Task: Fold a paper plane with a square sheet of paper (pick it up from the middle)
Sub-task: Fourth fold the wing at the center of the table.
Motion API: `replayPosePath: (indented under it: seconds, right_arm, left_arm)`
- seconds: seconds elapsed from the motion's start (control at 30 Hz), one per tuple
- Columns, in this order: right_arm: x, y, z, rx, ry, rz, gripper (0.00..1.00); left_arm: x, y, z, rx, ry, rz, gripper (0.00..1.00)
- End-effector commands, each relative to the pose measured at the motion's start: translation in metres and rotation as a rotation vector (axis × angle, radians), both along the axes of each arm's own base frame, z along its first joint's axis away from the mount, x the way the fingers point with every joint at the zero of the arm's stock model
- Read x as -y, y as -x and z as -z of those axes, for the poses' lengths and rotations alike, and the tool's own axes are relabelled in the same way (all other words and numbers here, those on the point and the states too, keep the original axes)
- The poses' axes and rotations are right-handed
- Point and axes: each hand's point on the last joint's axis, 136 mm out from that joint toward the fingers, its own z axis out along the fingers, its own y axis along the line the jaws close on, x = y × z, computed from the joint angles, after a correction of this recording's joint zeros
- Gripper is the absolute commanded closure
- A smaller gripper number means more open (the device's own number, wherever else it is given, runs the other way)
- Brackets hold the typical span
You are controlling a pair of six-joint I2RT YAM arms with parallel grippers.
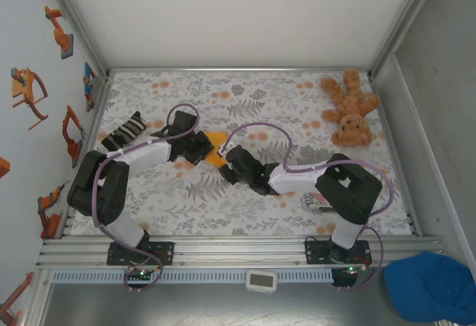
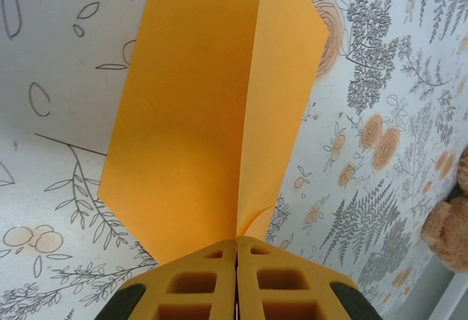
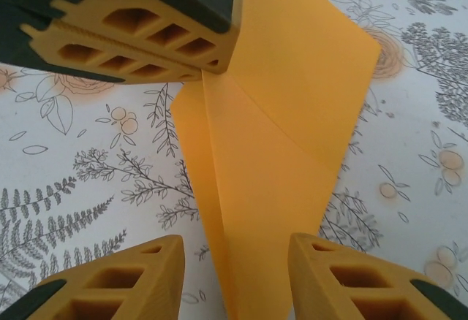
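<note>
Two grippers meet over the middle of the desk (image 1: 208, 207): our left gripper (image 2: 236, 241) is clenched on the creased orange sheet of paper (image 2: 190, 115); our right gripper (image 3: 235, 250) is released, astride it.

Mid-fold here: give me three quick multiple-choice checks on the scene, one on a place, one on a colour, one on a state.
1. Where does the teddy lie on the table?
A. far right corner
B. near left corner
C. between the two arms

2. What colour is the folded paper?
A. blue
B. green
C. orange

3. How is the left gripper?
A. wide open
B. shut on the folded paper
C. shut on the teddy

Answers:
1 A, the top view shows it by the far right edge.
2 C, both wrist views show bright orange.
3 B, its fingers meet with the folded paper's lower end pinched between them.
</note>
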Motion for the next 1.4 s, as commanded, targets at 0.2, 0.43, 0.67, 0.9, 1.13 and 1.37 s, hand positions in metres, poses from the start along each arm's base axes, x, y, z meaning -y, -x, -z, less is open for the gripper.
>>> replayPosePath:
  seconds: [0.2, 0.43, 0.67, 0.9, 1.13, 1.37]
  right_arm:
    - [-0.012, -0.016, -0.003, 0.059, -0.017, 0.002, 0.6]
    - [-0.007, -0.017, 0.008, 0.052, 0.01, 0.008, 0.67]
    - [-0.007, -0.017, 0.011, 0.056, 0.029, -0.001, 0.72]
    - [-0.008, -0.018, 0.014, 0.057, 0.044, -0.002, 0.74]
    - [-0.007, -0.017, 0.017, 0.049, 0.044, -0.006, 0.84]
    - [-0.006, -0.013, 0.019, 0.03, 0.032, -0.022, 0.93]
  left_arm:
    - [0.0, 0.004, 0.001, -0.032, -0.015, -0.002, 0.93]
    - [0.001, 0.003, -0.001, -0.031, -0.013, 0.003, 0.93]
    - [0.001, 0.004, -0.001, -0.035, -0.012, 0.003, 0.93]
    - [0.0, 0.005, 0.0, -0.041, -0.022, 0.004, 0.92]
    - [0.001, 0.005, -0.002, -0.04, -0.02, 0.009, 0.92]
    - [-0.006, 0.0, -0.016, -0.008, -0.024, 0.003, 0.79]
